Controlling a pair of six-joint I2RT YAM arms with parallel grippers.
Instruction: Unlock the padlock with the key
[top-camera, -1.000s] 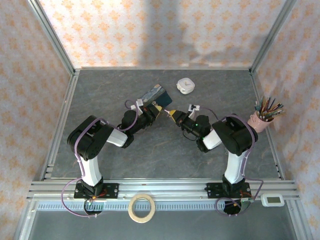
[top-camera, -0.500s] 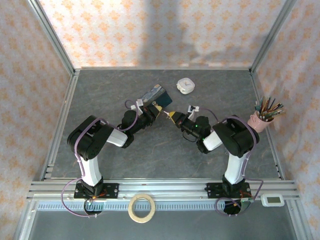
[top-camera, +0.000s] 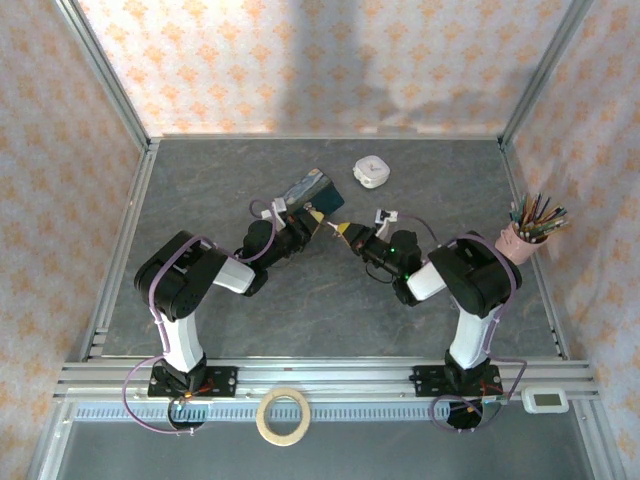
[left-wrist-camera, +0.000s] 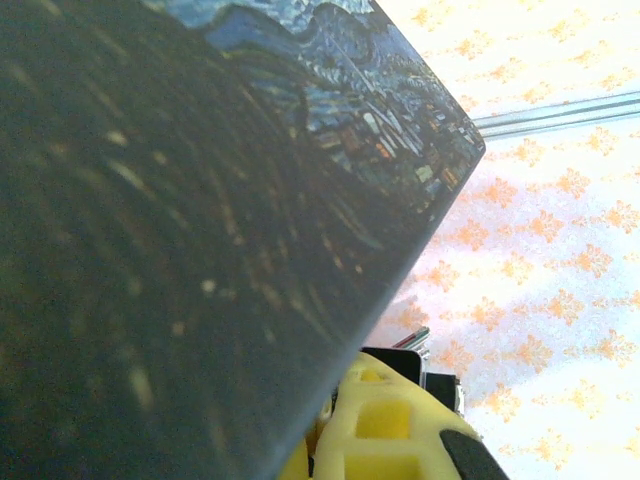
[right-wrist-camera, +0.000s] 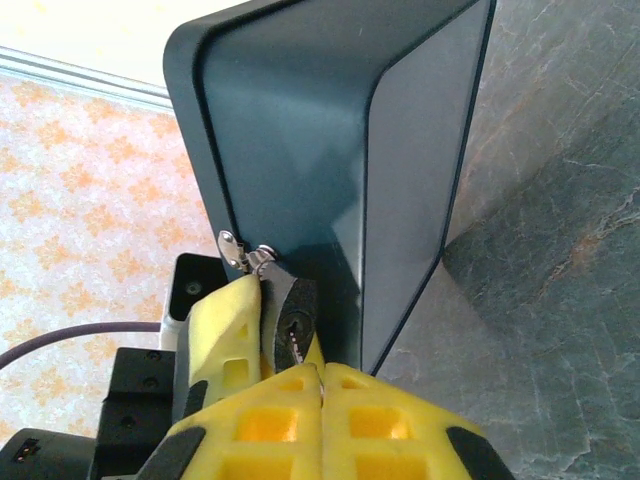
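Yellow-padded, the right gripper (right-wrist-camera: 322, 372) has its two fingers pressed flat together with no gap between them. A thin pale edge shows at the seam, and it cannot be told whether this is the small silver-white key. Directly beyond those fingertips sits the tiny dark-bodied padlock (right-wrist-camera: 290, 312), raised off the grey stone-patterned table (top-camera: 300, 300). Its keyhole end faces the right gripper and its thin metal shackle (right-wrist-camera: 245, 252) points away. The padlock body lies against one yellow finger (right-wrist-camera: 225, 325) of the left gripper (top-camera: 313, 217), which is closed and clamped on the padlock. The second finger of that gripper is hidden behind the lock. Just behind the padlock stands the blue rectangular tin with the painted night-sky pattern (top-camera: 305, 187). The tin is tilted up on one edge, with its plain dark grey face (right-wrist-camera: 330, 150) turned toward the right wrist camera and its painted face (left-wrist-camera: 330, 110) toward the left wrist camera. From above, both arms reach inward and the two grippers meet near the table centre, just in front of the tin. A white rounded-square case (top-camera: 371, 171) lies farther back, apart from the tin. A pink cup of pencils (top-camera: 520, 243) stands at the right edge.
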